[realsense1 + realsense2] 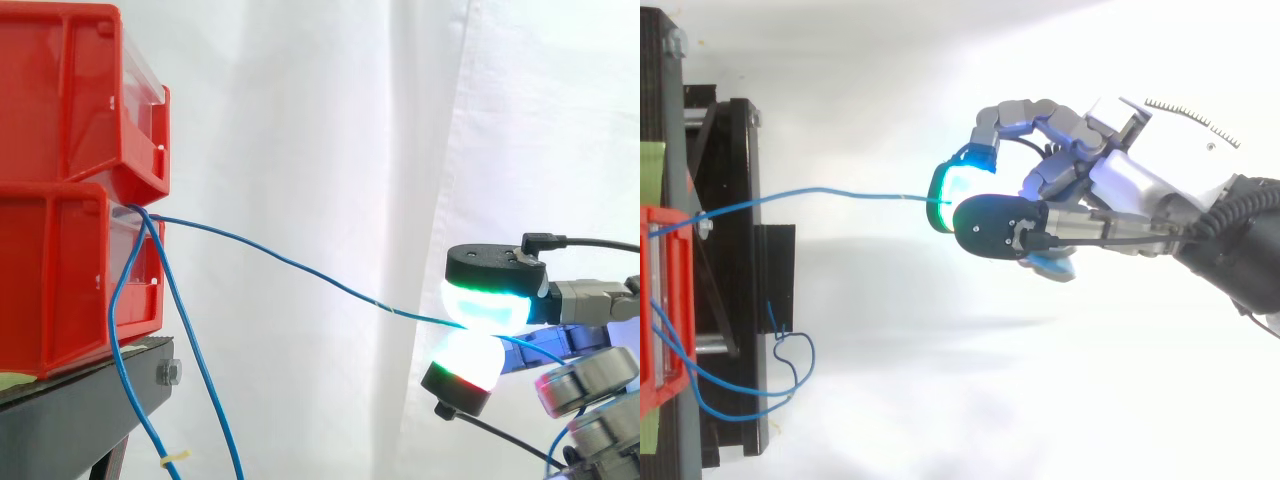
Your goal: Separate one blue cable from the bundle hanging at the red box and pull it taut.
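Observation:
Two stacked red bins (60, 180) sit at the left on a black stand (90, 395). A bundle of thin blue cables (190, 370) comes out between the bins and hangs down past the stand. One blue cable (290, 262) runs apart from the rest, stretched rightward in a gently sagging line to my hand (1090, 195). The hand is shut on this cable, pinching it between two glowing pads (485, 310). From above, the same cable (830, 193) crosses from the bin to the pinch at the green-lit fingertip (945, 195).
A white curtain (400, 120) forms the backdrop. Loose cable loops (790, 360) lie beside the stand in the top view. A yellow tie (175, 458) marks a hanging cable below the stand's edge.

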`<state>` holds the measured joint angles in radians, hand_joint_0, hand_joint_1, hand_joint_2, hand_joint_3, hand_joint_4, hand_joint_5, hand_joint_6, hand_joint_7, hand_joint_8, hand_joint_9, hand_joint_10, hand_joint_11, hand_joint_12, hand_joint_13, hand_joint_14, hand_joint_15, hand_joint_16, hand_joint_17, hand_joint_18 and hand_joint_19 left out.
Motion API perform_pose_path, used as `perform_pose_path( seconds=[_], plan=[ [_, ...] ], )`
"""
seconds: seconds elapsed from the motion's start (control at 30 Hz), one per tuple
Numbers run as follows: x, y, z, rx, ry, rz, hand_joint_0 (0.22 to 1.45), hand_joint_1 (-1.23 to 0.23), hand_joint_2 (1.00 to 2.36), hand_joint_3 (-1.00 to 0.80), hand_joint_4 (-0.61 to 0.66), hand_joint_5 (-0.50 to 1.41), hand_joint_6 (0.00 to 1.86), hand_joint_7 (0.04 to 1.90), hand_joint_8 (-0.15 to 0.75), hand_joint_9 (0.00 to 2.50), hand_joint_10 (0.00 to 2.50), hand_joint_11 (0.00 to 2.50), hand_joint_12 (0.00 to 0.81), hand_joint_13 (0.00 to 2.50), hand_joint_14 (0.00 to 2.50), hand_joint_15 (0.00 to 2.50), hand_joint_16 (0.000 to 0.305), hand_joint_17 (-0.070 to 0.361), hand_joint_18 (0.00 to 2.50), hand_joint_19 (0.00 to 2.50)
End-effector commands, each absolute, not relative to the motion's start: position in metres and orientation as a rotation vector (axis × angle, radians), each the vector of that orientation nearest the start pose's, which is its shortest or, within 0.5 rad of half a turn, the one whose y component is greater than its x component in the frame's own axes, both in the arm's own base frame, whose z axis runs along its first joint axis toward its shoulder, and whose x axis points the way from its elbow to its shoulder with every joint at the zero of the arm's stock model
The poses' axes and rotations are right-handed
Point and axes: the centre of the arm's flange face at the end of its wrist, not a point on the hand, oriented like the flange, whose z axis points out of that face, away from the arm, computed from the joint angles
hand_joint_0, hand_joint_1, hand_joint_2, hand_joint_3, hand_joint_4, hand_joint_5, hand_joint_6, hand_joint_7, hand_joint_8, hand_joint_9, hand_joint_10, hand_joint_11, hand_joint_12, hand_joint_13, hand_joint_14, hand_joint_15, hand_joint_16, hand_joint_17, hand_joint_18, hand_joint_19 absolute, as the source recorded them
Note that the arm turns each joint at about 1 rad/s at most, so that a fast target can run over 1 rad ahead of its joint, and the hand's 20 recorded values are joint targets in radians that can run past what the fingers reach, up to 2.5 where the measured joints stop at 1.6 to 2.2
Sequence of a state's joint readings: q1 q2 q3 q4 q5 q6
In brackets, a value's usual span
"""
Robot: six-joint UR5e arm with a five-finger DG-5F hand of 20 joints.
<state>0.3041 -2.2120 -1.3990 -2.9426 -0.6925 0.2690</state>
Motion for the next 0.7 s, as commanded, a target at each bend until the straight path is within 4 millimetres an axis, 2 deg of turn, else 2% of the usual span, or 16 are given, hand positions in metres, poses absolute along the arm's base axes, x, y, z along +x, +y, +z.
perform_pose_path(
  seconds=[0.0, 0.03, 0.07, 0.1, 0.13, 0.17, 0.3, 0.37, 0.57, 0.67],
  plan=[
    [0.6725, -0.0092, 0.2127, 1.616, 0.800, 0.754, 0.73, -0.72, 1.02, -0.25, -0.01, -0.20, 0.93, 1.23, 0.333, 1.25, 1.12, 1.61, 0.392, 1.39, 0.74, 1.69, 0.047, 0.106, 1.09, 0.76],
    [0.6726, -0.0080, 0.2126, 1.615, 0.802, 0.757, 0.73, -0.72, 1.02, -0.25, -0.01, -0.20, 0.93, 1.23, 0.334, 1.24, 1.18, 1.59, 0.392, 1.38, 0.79, 1.69, 0.047, 0.106, 1.09, 0.79],
    [0.6731, -0.0089, 0.2133, 1.614, 0.800, 0.757, 0.73, -0.72, 1.02, -0.25, -0.01, -0.20, 0.93, 1.22, 0.332, 1.23, 1.33, 1.60, 0.392, 1.34, 1.13, 1.58, 0.048, 0.107, 1.13, 0.86],
    [0.6728, -0.0079, 0.2127, 1.614, 0.804, 0.758, 0.73, -0.72, 1.02, -0.24, -0.01, -0.20, 0.93, 1.22, 0.335, 1.21, 1.43, 1.61, 0.401, 1.31, 1.31, 1.58, 0.048, 0.108, 1.17, 0.92],
    [0.6728, -0.0089, 0.2127, 1.615, 0.802, 0.757, 0.73, -0.72, 1.02, -0.24, -0.01, -0.20, 0.93, 1.23, 0.333, 1.21, 1.45, 1.60, 0.403, 1.31, 1.32, 1.59, 0.048, 0.109, 1.17, 0.93],
    [0.6728, -0.0089, 0.2127, 1.615, 0.802, 0.757, 0.74, -0.72, 1.02, -0.24, -0.01, -0.20, 0.93, 1.22, 0.337, 1.20, 1.55, 1.61, 0.405, 1.28, 1.47, 1.58, 0.049, 0.111, 1.21, 0.98],
    [0.6730, -0.0088, 0.2127, 1.614, 0.801, 0.758, 0.74, -0.72, 1.02, -0.24, -0.01, -0.20, 0.93, 1.22, 0.340, 1.17, 1.74, 1.60, 0.415, 1.21, 1.77, 1.58, 0.051, 0.114, 1.29, 1.10],
    [0.6730, -0.0078, 0.2127, 1.614, 0.802, 0.759, 0.74, -0.72, 1.02, -0.24, -0.01, -0.20, 0.93, 1.22, 0.343, 1.15, 1.85, 1.61, 0.419, 1.16, 2.02, 1.59, 0.051, 0.115, 1.36, 1.20],
    [0.6730, -0.0088, 0.2127, 1.614, 0.801, 0.758, 0.75, -0.72, 1.02, -0.24, -0.01, -0.20, 0.93, 1.22, 0.352, 1.12, 2.10, 1.64, 0.425, 1.10, 2.25, 1.58, 0.052, 0.117, 1.41, 1.25],
    [0.6728, -0.0089, 0.2127, 1.615, 0.802, 0.757, 0.75, -0.72, 1.02, -0.24, -0.02, -0.20, 0.93, 1.21, 0.355, 1.11, 2.14, 1.64, 0.429, 1.10, 2.26, 1.59, 0.052, 0.116, 1.41, 1.25]
  ],
)
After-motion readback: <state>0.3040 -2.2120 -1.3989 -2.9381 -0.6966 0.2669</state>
